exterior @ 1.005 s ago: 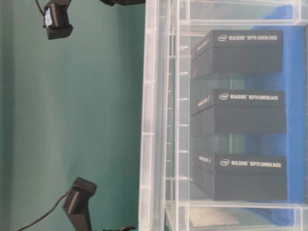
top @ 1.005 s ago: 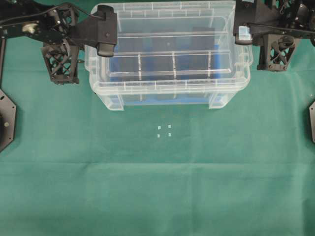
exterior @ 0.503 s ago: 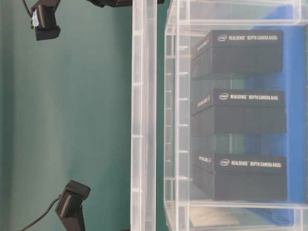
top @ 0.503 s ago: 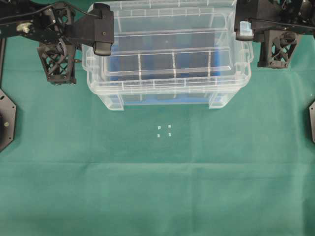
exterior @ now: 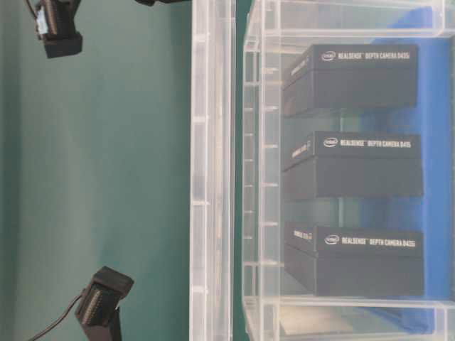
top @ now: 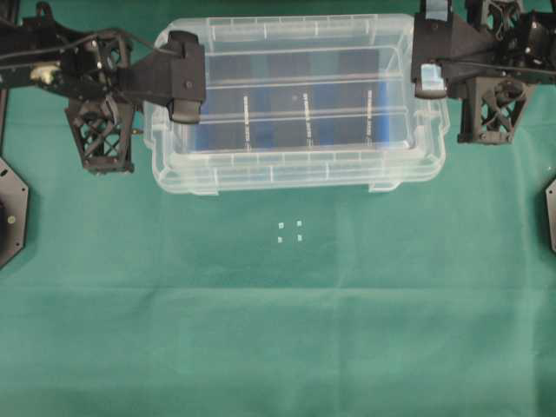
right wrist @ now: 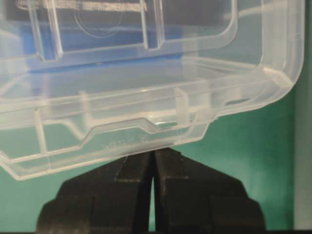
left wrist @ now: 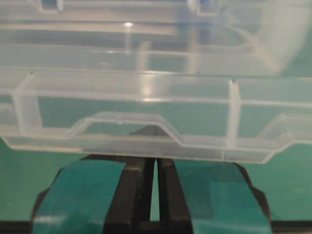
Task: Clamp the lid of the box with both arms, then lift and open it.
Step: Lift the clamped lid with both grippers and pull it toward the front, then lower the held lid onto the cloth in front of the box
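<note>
The clear lid (top: pixel 295 169) hangs level above the box, held at both ends. My left gripper (top: pixel 185 82), with teal tape, is shut on the lid's left end tab (left wrist: pixel 122 122). My right gripper (top: pixel 430 76), with a pale blue patch, is shut on the right end tab (right wrist: pixel 146 127). In the table-level view the lid (exterior: pixel 211 177) stands apart from the box (exterior: pixel 256 177), with a strip of green between them. Three black blocks (exterior: pixel 355 163) stand on the box's blue bottom. From overhead the box shows only through the lid.
Green cloth (top: pixel 278 330) covers the table. Small white marks (top: pixel 289 232) lie in front of the box. Black arm bases sit at the left edge (top: pixel 9 208) and the right edge (top: pixel 549 217). Lattice frames (top: pixel 100 135) hang beside each gripper.
Both grippers have raised the lid off the box. A gap has opened between lid and box rim in the table-level view, widening a little since half a second ago.
</note>
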`<state>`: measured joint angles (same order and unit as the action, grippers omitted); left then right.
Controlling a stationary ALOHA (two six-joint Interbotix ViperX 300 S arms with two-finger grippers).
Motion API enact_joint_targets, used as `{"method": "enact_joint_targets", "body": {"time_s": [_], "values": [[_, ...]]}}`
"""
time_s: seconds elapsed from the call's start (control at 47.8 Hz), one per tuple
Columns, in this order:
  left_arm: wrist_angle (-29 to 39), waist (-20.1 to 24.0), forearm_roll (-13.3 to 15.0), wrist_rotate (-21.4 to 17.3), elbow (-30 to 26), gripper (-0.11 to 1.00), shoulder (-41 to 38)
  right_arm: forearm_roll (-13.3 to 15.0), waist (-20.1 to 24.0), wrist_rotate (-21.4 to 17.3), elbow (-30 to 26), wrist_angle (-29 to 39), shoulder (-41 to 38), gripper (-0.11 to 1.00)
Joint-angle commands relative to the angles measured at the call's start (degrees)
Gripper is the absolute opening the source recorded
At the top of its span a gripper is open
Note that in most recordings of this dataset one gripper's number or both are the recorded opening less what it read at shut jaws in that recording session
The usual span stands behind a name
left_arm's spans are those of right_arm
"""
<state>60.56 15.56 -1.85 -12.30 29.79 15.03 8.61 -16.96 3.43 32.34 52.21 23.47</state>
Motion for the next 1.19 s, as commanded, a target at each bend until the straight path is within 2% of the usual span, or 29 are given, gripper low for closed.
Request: {"method": "enact_joint_targets", "body": {"time_s": [0.0, 0.272, 0.377, 0.712, 1.005, 1.173], "values": [[-1.49, -2.46, 0.18, 2.99, -3.52, 0.01, 0.70, -0.53, 5.36, -2.46, -4.48, -1.41, 0.62, -0.01], [-1.14, -8.61, 0.09, 8.79, -2.81, 0.01, 1.41, 0.18, 12.74, -8.00, -4.39, -0.26, 0.62, -0.01], [-0.97, -11.16, -0.18, 11.16, -2.64, 0.01, 1.49, 2.20, 16.00, -11.78, -4.31, 0.79, 0.62, -0.01], [-1.32, -18.72, -0.62, 18.28, -2.72, 0.01, 1.05, 10.90, 27.33, -27.86, -4.57, 4.57, -0.09, -0.01], [-1.49, -23.91, -0.79, 24.08, -2.72, 0.01, 0.62, 14.94, 34.63, -36.12, -5.62, 6.86, -1.76, -0.01], [-1.49, -26.98, -1.14, 27.33, -3.34, 0.01, 0.00, 15.82, 37.62, -38.76, -6.94, 8.26, -3.52, -0.01]]}}
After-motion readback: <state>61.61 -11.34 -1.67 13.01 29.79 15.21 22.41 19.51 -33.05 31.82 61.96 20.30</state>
